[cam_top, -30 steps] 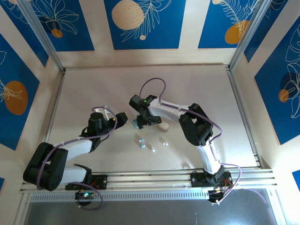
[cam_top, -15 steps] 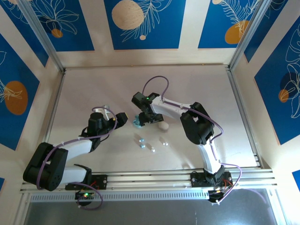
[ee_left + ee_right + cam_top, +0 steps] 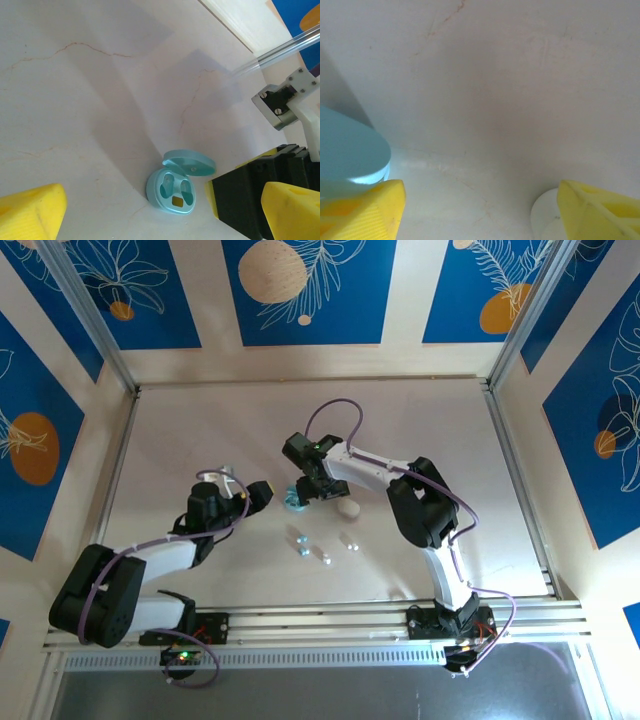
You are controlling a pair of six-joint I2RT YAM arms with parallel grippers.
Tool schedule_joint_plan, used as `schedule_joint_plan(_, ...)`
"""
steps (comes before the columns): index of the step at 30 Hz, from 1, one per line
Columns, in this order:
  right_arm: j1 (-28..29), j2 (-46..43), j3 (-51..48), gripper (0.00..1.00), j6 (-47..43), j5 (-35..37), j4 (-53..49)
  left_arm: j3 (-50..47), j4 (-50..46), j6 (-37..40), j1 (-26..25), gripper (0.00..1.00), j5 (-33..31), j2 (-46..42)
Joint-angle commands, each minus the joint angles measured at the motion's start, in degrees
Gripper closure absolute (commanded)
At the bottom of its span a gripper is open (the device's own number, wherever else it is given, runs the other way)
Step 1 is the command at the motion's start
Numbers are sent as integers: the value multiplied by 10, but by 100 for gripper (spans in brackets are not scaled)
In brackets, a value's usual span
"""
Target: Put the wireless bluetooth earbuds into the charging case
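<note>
A white oval case lies just right of the open teal charging case. The right claw hangs low between them, its yellow fingers spread, one beside the teal lid and the other beside the white case. The left claw sits just left of the teal case, also spread and holding nothing, so the case is hemmed in on both sides.

The tabletop lies bare toward the far wall and out to the metal rails on the left and right.

The four earbuds lie loose on the tabletop just near of the cases, apart from one another. They are tiny and glossy, two teal and two white. From the left wrist, the teal case's lid stands raised and both wells are bare.
</note>
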Motion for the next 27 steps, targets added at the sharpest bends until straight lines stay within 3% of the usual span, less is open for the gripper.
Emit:
schedule_joint_plan(1, 23, -80, -41, 20, 22, -12, -11, -14, 13, 4, -15, 0, -1, -43)
schedule_joint_plan(6, 56, -177, -132, 20, 53, -35, 21, -31, -26, 45, -52, 0, -52, -154)
schedule_joint_plan(11, 68, -257, -236, 25, 63, -122, 109, -32, -87, 103, -90, 0, -117, -243)
schedule_joint_plan(18, 93, -281, -285, 35, 74, -217, 182, 0, -104, 107, -89, 0, -121, -177)
schedule_joint_plan(24, 135, -229, -242, 56, 70, -135, 120, 7, -69, 60, -47, 0, -72, -94)
schedule_joint_plan(27, 167, -189, -194, 60, 63, -66, 59, 1, -51, 30, -5, 0, -37, -67)
